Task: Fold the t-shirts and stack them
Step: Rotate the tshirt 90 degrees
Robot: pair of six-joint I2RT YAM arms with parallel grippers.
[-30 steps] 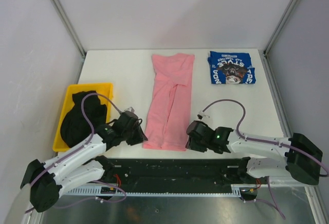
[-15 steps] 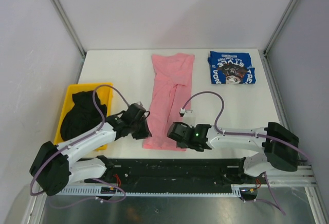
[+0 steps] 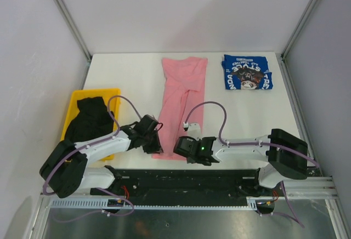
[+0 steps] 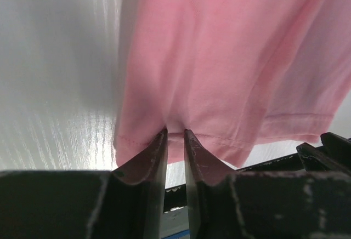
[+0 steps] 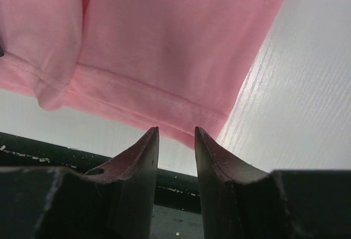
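Observation:
A pink t-shirt (image 3: 184, 94), folded into a long strip, lies down the middle of the white table. My left gripper (image 3: 156, 144) is at its near-left hem corner. In the left wrist view the jaws (image 4: 175, 134) are nearly closed and pinch the puckered pink hem (image 4: 230, 58). My right gripper (image 3: 181, 147) is at the near hem, right of the left one. In the right wrist view its jaws (image 5: 176, 130) are open, with the pink hem (image 5: 164, 41) just ahead of the tips. A folded royal-blue tee (image 3: 247, 72) lies at the back right. Black tees (image 3: 90, 121) fill the bin.
A yellow plastic bin (image 3: 70, 113) stands at the table's left edge, beside my left arm. The black rail (image 3: 186, 176) runs along the near table edge just on the near side of both grippers. Grey walls enclose the table (image 3: 126, 74) on three sides.
Both grippers have moved inward to the pink t-shirt's near hem, the left one rightward and the right one leftward. The left jaws now pinch the hem.

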